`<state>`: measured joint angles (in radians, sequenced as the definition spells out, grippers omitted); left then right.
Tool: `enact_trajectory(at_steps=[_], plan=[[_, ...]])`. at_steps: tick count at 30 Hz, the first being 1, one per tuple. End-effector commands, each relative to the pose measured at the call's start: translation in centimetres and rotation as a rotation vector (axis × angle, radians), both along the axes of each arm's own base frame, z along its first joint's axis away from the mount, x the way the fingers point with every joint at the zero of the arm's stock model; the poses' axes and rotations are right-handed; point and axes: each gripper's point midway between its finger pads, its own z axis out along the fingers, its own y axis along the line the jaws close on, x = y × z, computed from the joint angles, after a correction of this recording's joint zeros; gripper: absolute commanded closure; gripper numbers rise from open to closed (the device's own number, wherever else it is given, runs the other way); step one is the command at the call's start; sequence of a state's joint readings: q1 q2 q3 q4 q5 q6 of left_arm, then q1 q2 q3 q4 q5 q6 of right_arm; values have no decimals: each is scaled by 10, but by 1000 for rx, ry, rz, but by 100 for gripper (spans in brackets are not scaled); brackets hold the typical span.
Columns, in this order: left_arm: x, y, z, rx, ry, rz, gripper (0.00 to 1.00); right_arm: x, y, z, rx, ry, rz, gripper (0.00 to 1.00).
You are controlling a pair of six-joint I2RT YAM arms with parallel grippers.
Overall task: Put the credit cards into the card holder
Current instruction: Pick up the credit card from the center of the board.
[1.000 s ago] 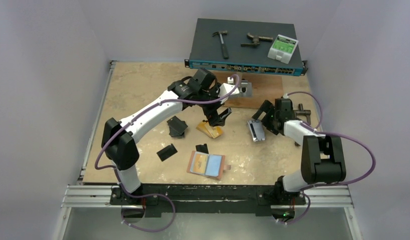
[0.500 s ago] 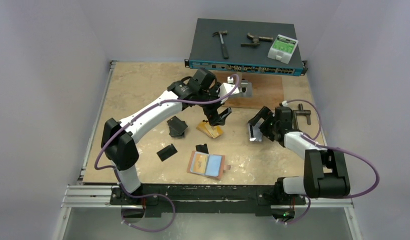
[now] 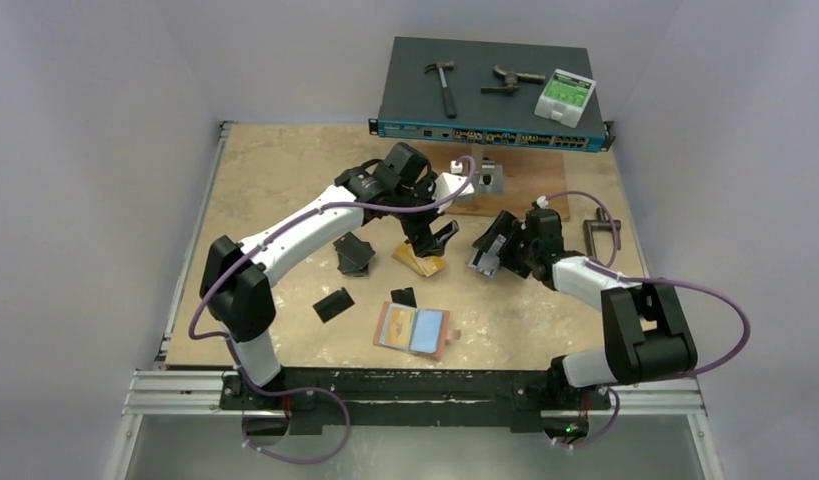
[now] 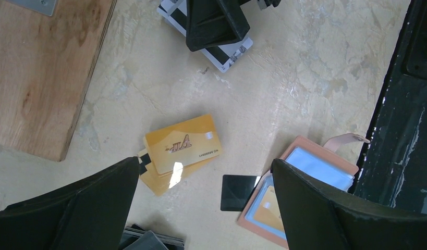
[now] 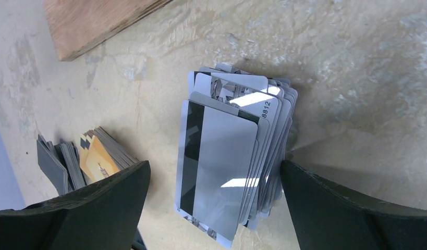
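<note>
Gaping, gripping nil: L gripper (image 4: 205, 162) over 1 gold stack (image 4: 182, 144), R gripper (image 5: 215, 165) astride 1 silver stack (image 5: 228, 151).

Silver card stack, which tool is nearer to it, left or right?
Right. The right tool hangs open directly over the silver card stack, which lies between its fingers in the wrist view. The left tool is off to one side, open above the orange-gold cards.

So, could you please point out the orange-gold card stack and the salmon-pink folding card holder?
orange-gold card stack (image 4: 182, 143): left wrist view, top card's face.
salmon-pink folding card holder (image 4: 326, 154): left wrist view, pink outer rim.
</note>
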<state>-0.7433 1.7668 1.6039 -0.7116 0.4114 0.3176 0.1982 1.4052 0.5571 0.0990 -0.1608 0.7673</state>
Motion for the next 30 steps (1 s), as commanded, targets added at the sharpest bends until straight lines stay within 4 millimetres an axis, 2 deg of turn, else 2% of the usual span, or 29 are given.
enact_trajectory(at_steps=[1,6,14,22,27,30], plan=[[10,3,22,-50,-78,12,0,-23,-2,-24,-39,137,6,1],[23,-1,3,-23,-100,7,1,-14,-11,-2,-64,100,-31,1],[58,-25,-24,-9,-158,-6,1,-16,-47,2,-74,81,-131,4],[82,-53,-40,18,-197,-10,1,-5,-34,0,-3,31,-61,18],[80,-69,-44,14,-189,-15,1,-5,-32,0,6,12,-53,17],[78,-74,-44,0,-159,-8,1,-5,-34,-10,-6,43,-60,22]])
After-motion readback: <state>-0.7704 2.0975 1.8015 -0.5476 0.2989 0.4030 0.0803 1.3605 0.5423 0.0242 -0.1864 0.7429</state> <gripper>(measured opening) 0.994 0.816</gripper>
